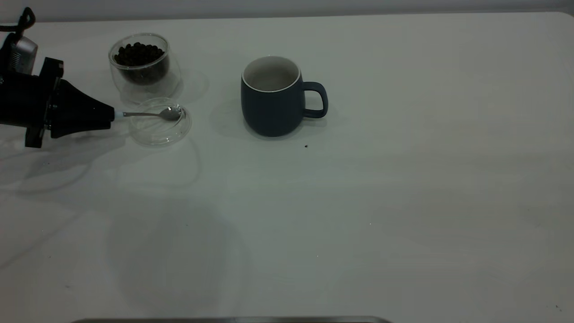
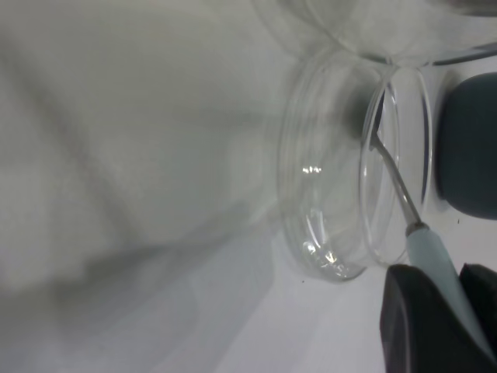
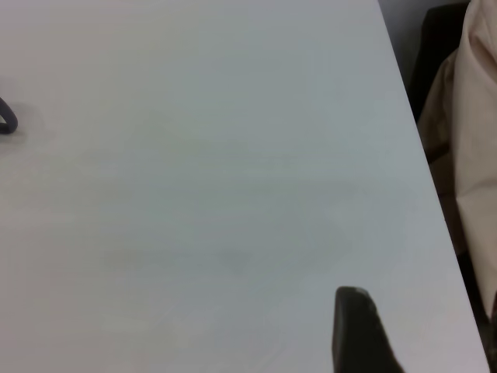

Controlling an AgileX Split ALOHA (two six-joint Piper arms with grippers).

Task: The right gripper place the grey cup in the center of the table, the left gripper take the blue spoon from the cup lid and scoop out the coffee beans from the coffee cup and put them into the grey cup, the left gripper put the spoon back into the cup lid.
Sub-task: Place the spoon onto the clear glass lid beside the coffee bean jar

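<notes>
The grey cup (image 1: 271, 101) stands upright near the middle of the table (image 1: 358, 202), handle to the right. The coffee cup (image 1: 141, 63) with coffee beans (image 1: 138, 53) stands at the back left. The cup lid (image 1: 160, 122) lies just in front of it. My left gripper (image 1: 112, 115) is shut on the pale handle of the blue spoon (image 1: 152, 114), whose metal bowl is over the lid. In the left wrist view the spoon (image 2: 427, 249) runs from the gripper (image 2: 458, 311) into the lid (image 2: 326, 194), with the grey cup (image 2: 470, 148) beyond. My right gripper (image 3: 357, 334) hangs over bare table.
One stray bean (image 1: 306, 146) lies just in front of the grey cup. The right wrist view shows the table's edge (image 3: 423, 155), a beige thing (image 3: 477, 116) beyond it, and the grey cup's handle (image 3: 6, 116) at the picture's border.
</notes>
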